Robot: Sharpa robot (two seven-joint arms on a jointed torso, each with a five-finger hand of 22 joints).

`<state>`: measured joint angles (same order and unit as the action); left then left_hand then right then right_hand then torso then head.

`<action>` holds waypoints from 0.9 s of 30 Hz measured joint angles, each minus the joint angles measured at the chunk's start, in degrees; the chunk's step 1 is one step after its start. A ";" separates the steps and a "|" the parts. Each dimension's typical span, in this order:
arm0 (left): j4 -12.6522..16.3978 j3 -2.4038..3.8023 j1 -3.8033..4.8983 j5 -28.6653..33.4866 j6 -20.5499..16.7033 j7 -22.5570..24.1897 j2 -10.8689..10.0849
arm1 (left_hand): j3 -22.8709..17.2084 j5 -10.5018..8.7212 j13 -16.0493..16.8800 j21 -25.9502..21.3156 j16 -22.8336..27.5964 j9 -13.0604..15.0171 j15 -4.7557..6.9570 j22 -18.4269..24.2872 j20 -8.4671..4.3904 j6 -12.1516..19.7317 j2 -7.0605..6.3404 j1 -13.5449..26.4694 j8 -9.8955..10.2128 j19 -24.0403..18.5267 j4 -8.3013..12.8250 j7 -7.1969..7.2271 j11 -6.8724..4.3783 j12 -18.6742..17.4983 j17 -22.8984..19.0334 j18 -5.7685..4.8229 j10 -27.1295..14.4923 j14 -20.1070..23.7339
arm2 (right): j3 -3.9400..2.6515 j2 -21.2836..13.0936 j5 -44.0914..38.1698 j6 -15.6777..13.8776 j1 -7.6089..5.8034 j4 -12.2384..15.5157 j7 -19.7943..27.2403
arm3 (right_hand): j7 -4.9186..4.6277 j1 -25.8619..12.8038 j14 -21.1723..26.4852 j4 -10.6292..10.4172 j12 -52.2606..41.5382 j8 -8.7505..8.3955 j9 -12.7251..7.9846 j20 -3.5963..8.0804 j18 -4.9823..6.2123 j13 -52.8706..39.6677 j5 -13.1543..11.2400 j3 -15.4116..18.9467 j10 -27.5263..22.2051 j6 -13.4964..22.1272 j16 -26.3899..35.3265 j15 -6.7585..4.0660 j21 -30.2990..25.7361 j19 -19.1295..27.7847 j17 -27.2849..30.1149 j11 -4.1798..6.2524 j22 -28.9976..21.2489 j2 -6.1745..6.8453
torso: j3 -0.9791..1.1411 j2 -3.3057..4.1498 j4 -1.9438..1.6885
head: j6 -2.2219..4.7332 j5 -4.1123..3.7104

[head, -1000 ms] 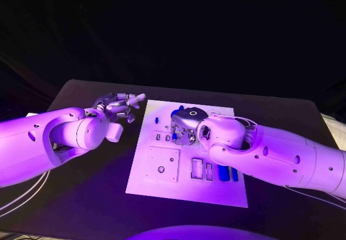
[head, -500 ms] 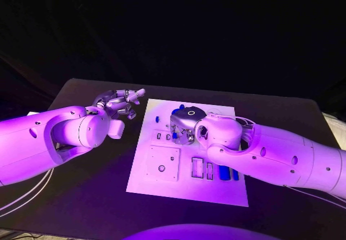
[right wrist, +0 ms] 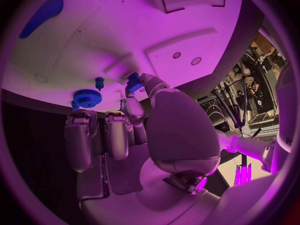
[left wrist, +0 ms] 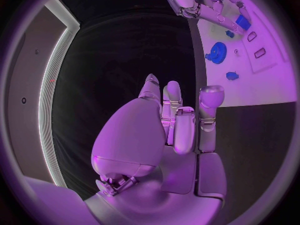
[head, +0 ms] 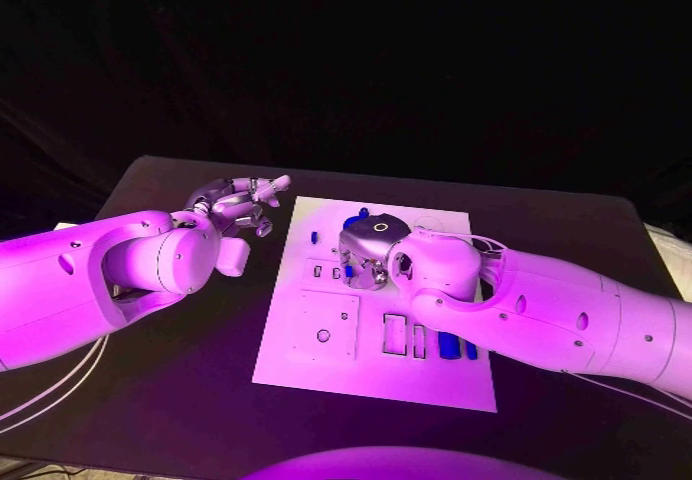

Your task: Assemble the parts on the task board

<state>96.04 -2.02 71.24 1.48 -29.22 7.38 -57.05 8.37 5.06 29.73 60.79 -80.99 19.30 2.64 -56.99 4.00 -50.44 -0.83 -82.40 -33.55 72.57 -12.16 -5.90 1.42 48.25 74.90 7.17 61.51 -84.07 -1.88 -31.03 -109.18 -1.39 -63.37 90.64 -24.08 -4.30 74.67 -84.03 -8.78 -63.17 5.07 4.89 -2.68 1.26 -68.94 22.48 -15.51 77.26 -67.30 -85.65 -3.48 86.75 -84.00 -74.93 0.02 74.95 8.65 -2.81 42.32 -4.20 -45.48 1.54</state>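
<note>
Left hand (head: 240, 205) empty, fingers (left wrist: 211, 97) partly curled

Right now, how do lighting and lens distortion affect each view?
Head view: purple light washes the white board and both arms; the background is black. Left wrist view: fisheye bends the board's edge, the left hand is evenly lit. Right wrist view: the right hand shadows the curved board.

right hand (head: 368, 252) covers the middle of the task board (head: 310, 355) | its fingertips visible, pinching a blue part | blue part (right wrist: 134, 81) at its fingertips too small to identify
</note>
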 measured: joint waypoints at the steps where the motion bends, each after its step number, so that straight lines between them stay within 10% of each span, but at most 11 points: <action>1: 0.00 0.00 0.00 0.01 0.01 0.00 0.02 | 0.00 0.00 0.00 0.00 0.00 0.00 0.00 0.00 0.00 0.00 0.00 0.00 0.00 0.00 0.00 0.00 0.00 0.00 0.00 0.00 0.00 0.00 | 0.00 0.03 -0.04 -0.07 0.03 -0.05 0.00 | -0.01 0.00 0.00 0.00 0.01 0.00 0.00 0.00 0.00 0.02 0.00 0.00 -0.01 0.01 0.00 0.00 0.00 0.00 0.00 0.01 0.00 0.00 | -0.01 -0.01 0.00 | -0.01 0.00; 27: -0.06 0.00 0.00 0.01 0.59 -0.09 0.01 | -0.17 0.00 -0.05 -0.33 0.00 0.00 0.00 0.06 0.00 0.00 0.23 0.23 0.00 0.00 0.17 0.00 0.20 0.00 0.04 -0.01 -0.20 0.00 | 0.32 -0.04 -0.43 -0.82 0.55 -0.57 0.06 | -1.52 -1.53 0.09 -0.57 2.44 -1.12 -0.62 0.00 0.00 1.90 -2.66 0.24 -1.97 2.71 1.20 0.09 -1.09 0.00 0.01 -1.11 -0.02 1.47 | -0.08 -0.07 0.03 | -0.22 -0.05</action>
<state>95.98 -2.02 71.24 1.48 -28.63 7.29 -57.04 8.20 5.06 29.68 60.45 -80.99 19.30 2.64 -56.93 4.00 -50.44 -0.60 -82.17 -33.56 72.57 -12.00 -5.90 1.62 48.25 74.94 7.16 61.31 -84.06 -1.56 -31.07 -109.61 -2.21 -62.82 90.07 -24.02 -5.81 73.14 -83.94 -9.35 -60.74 3.95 4.26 -2.68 1.26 -67.05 19.82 -15.26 75.29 -64.60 -84.45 -3.39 85.66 -84.00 -74.92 -1.09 74.93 10.12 -2.88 42.25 -4.17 -45.70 1.49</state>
